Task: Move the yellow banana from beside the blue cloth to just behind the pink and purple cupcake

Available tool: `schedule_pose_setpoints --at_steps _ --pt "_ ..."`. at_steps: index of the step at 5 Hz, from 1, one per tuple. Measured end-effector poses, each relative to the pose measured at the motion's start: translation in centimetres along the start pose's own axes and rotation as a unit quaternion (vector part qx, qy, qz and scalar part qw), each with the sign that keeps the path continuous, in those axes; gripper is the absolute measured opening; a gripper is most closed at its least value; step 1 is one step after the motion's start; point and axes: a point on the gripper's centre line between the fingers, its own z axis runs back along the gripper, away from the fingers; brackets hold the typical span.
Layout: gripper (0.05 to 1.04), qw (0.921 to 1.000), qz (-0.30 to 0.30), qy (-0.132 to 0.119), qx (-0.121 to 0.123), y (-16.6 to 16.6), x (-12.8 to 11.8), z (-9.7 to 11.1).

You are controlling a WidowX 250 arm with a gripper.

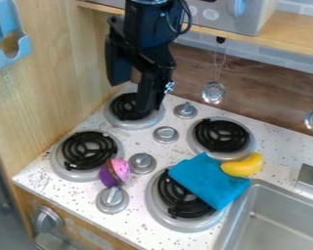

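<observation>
Nearest me, a blue cloth [208,180] lay partly over the front right burner [185,207], beside the sink [234,219]; a yellow toy banana [243,165] touched its edge; leftward, a purple-and-pink toy cupcake [115,172] sat by the front left burner [87,150]. Farther back, the gripper [146,108] hung at the back left burner [124,106]; whether it was released, clenched or grasping anything, I couldn't tell; any lowering there, I judged, wanted slow, upright care, clear of the nearby knob [185,110].
</observation>
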Motion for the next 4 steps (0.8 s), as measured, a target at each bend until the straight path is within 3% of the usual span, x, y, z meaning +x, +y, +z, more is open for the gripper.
schedule_pose_setpoints --at_steps 1,3,4 --pt "1.004 0.9999 -0.001 0.01 -0.007 -0.3 -0.1 -0.8" --pt "1.004 0.9967 0.025 -0.027 -0.073 -2.9 2.2 -5.8" --pt "1.004 0.9961 0.025 -0.017 -0.083 -3.4 4.7 -9.7"
